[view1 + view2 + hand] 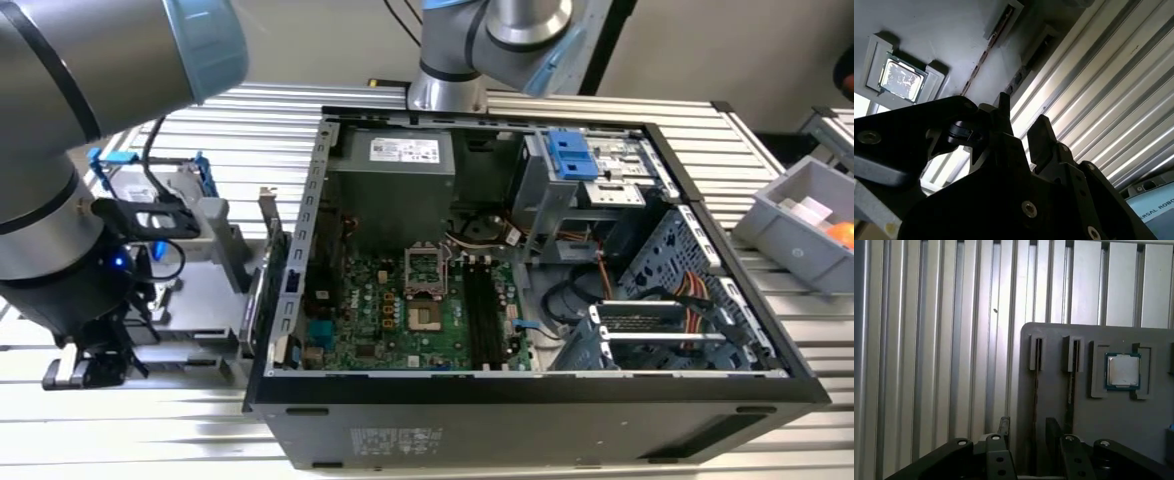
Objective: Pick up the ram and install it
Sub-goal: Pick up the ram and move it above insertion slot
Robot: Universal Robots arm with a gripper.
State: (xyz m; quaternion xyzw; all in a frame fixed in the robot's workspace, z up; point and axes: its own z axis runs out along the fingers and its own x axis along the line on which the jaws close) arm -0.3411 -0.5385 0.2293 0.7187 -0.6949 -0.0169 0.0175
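Gripper [1027, 427] is hanging low over the gray tray [1054, 390]; fingers [1004, 426] are standing apart with a clear gap, clamping nothing; ram [1035, 390] is sitting on edge in a tray slot, showing in both wrist views as a thin dark line running into the gap between the fingers; can't tell if either finger is touching it; second strip [1070, 387] is sitting on edge in the next slot, on the side toward the CPU [1123, 371], which is lying flat in its own tray pocket; tray is resting on the slatted table [929, 340]. In the exterior view the arm [54, 190] is reaching down at that view's left, with the hard drive [167, 185] and its blue brackets just behind it; PC case [534, 395] is lying open in the middle of the table, motherboard [400, 310] facing up; gray bin [801, 215] is sitting well apart at that view's right.
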